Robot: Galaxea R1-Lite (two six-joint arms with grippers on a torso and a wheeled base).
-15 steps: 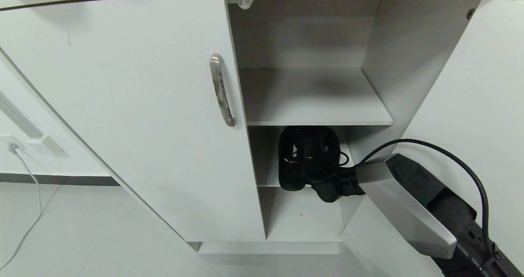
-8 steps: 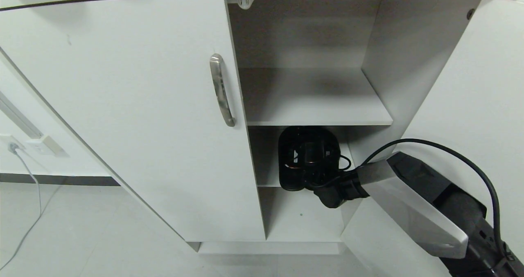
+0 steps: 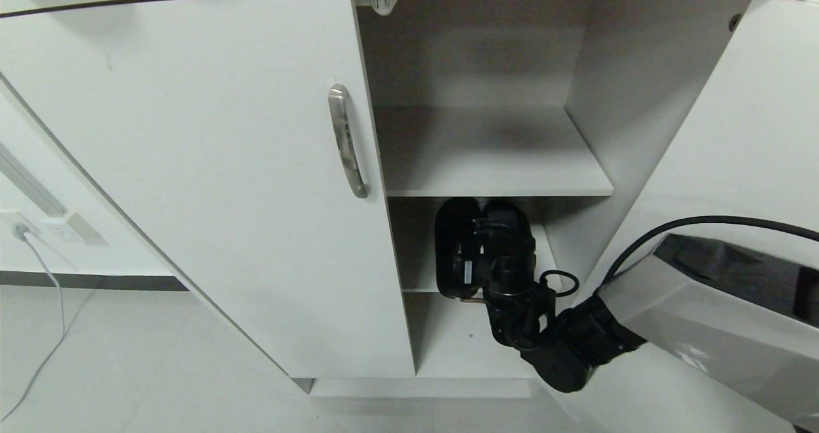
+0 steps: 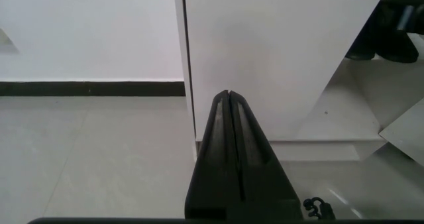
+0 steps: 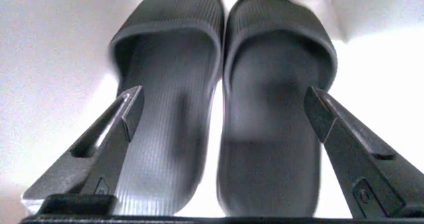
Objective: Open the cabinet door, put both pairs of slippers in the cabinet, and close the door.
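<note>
Pale grey floor (image 3: 128, 369) meets a white two-door cabinet (image 3: 633, 87). Its left door (image 3: 192, 164), fitted with a curved metal handle (image 3: 347, 140), is shut, and its right door (image 3: 755, 132) stands open. On the lower inner shelf (image 3: 416, 281) lies a pair of dark grey ribbed slide slippers (image 3: 453, 247), side by side with the toes toward the back. The right gripper (image 3: 502, 228) sits just in front of the pair at the shelf's mouth. Its fingers (image 5: 116, 128) are spread wide, and the slippers lie beyond and between them. The left gripper (image 4: 228, 98) hangs low over the floor near the foot of the shut door, fingers pressed together on nothing.
</note>
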